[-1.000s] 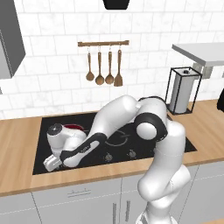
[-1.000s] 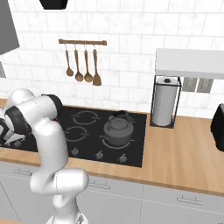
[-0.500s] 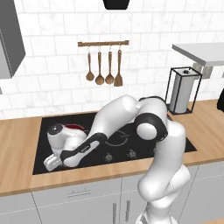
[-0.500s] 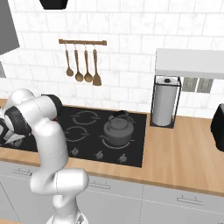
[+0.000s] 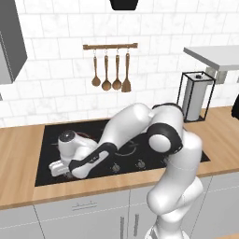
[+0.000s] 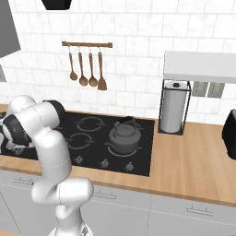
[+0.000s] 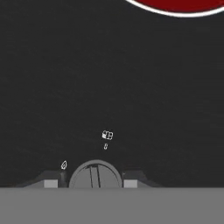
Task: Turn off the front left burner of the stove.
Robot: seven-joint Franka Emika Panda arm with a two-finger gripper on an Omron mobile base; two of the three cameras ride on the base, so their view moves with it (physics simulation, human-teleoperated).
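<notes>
Hand view: hand [image 7: 95, 180] part-open, tips flanking knob [image 7: 95, 175], not yet gripping; burner [image 7: 179, 4] red; step: knob grasp; next, likely rotate off.

Kitchen: stove [image 5: 46, 135], hanging utensils [image 5: 111, 71], tiled wall [image 5: 56, 37].

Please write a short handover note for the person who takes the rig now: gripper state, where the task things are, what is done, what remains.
Gripper: low at the stove's front left edge, fingers on both sides of a small grey knob; they do not grip it yet.
Front left burner: red disc just beyond the knob, so not off.
Kettle sits on a right burner, away from the work.
Done: the reach to the knob.
Left: probably grip and turn the knob until the red goes out.
</notes>
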